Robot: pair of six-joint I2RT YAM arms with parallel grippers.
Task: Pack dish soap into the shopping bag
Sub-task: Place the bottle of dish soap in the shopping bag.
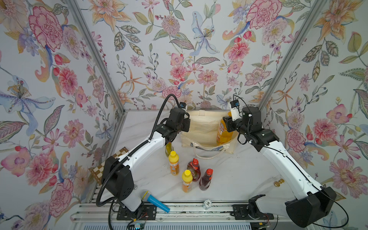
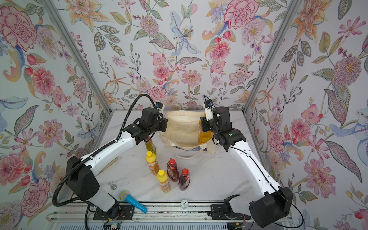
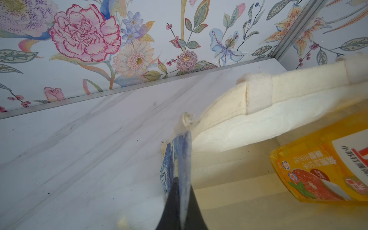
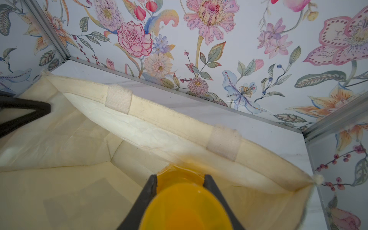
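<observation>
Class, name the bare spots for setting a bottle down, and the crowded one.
Free: marble between the nearest dark red bottle and the right arm; the floor of the shopping bag beside the big orange bottle. Crowded: the bottle cluster by the left arm.

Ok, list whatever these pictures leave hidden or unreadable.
Slim yellow-green bottle: cap mostly hidden under the left arm, both top views.
Big orange pump bottle: pump head behind the right arm in both top views; blurred close-up in right wrist view.
Small gold objects: too small to name, top view.
</observation>
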